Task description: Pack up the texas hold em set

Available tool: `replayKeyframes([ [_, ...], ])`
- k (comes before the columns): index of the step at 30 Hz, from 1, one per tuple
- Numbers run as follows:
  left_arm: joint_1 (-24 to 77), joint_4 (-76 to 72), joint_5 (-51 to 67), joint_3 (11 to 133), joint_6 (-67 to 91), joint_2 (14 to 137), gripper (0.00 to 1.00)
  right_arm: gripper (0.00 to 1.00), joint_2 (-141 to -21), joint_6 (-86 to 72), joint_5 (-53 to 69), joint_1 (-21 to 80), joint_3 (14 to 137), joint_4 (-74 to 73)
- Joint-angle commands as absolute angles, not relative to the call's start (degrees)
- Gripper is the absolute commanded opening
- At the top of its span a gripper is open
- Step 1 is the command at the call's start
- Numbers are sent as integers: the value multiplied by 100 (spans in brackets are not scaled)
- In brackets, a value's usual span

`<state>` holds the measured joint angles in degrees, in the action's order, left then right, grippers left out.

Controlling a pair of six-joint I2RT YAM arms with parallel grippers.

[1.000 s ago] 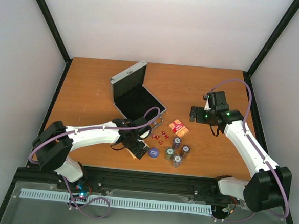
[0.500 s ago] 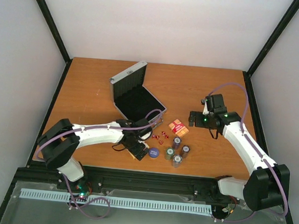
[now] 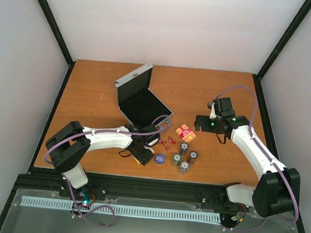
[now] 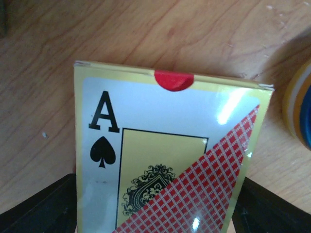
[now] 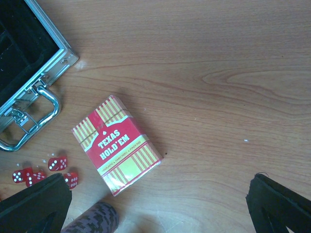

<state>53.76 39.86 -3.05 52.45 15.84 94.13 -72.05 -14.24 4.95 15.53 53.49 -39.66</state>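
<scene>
A card deck box with a yellow border, an ace of spades and red lattice print lies flat on the wooden counter, near its front edge. The left fingers flank the box's two long sides. I cannot tell whether they are already pinching it.

In the overhead view, the round blue disc sits just beside the box at 3 o'clock, with the chip stacks beyond it. The tiny red dice are at 2 o'clock, as is the red and yellow "Texas Hold'em" deck. The open silver metal case with black lining stands at 12 o'clock, apart from the box.

The right fingers are spread wide and empty above the second deck.

The main risk is the glossy wrapper. The fingers are around the middle, but the box may swivel or slip when lifted. A skewed squeeze could also shove it into the disc.
</scene>
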Motion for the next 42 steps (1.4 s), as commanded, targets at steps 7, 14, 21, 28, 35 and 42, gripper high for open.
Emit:
replayKeyframes([
  [7,5440,4435,-318,5566,1577,9184,70,100,-7395,-1388,452,1608,5318,-3912],
  [14,5440,5180,-378,6232,1535,8931,65,100,-7410,-1421,359,1608,5276,-3885],
  [21,5436,6073,-1069,7373,1214,8655,73,100,-7302,-1390,244,1608,5253,-3915],
  [28,4660,5706,-1631,8306,-74,9428,79,100,-7304,-1372,123,1602,5365,-3996],
  [35,3680,4930,-1361,8906,-688,10206,80,100,-7460,-1299,74,1596,5577,-4063],
  [42,3592,5304,-706,9150,-548,10161,86,100,-7493,-1249,156,1597,5661,-4089],
])
